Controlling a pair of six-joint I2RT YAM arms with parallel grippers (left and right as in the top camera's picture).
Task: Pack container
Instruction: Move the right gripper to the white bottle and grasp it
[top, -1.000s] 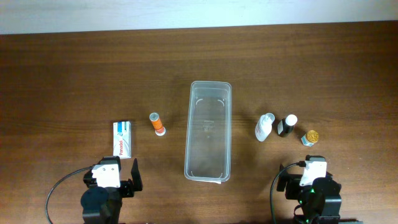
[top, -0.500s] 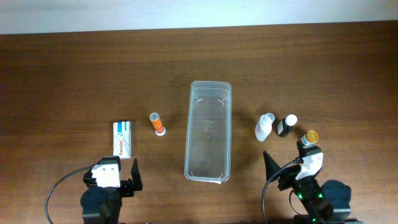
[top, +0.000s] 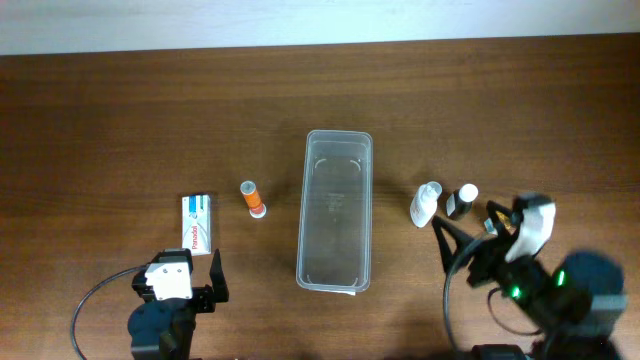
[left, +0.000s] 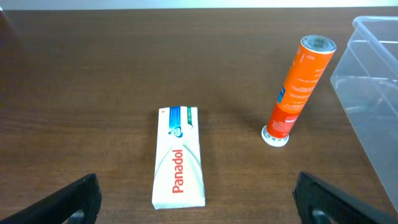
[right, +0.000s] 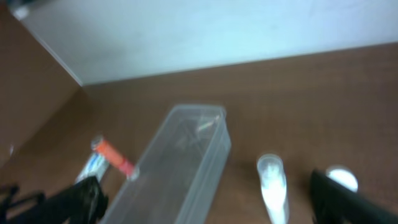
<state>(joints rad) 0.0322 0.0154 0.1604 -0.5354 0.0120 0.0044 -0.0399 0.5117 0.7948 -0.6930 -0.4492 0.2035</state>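
Observation:
The clear plastic container (top: 338, 135) lies lengthwise at mid-table and looks empty. It also shows at the right edge of the left wrist view (left: 373, 74) and, blurred, in the right wrist view (right: 186, 149). My left gripper (top: 178, 285) is open and empty, low at the front left; in its wrist view the jaws (left: 196, 211) are spread wide just short of the box. My right gripper (top: 470, 245) is open and empty, raised at the front right near the small bottles; its wrist view (right: 211, 208) is blurred.
A white-and-blue Panadol box (top: 198, 223) (left: 179, 158) and an orange tube (top: 252, 199) (left: 298, 87) lie left of the container. A white bottle (top: 427, 204) (right: 273, 186) and a dark bottle with a white cap (top: 461, 202) lie to its right. The right arm covers the spot beside them.
The right arm has risen and swung forward, now covering the gold-capped jar. The left arm and all objects have stayed in place.

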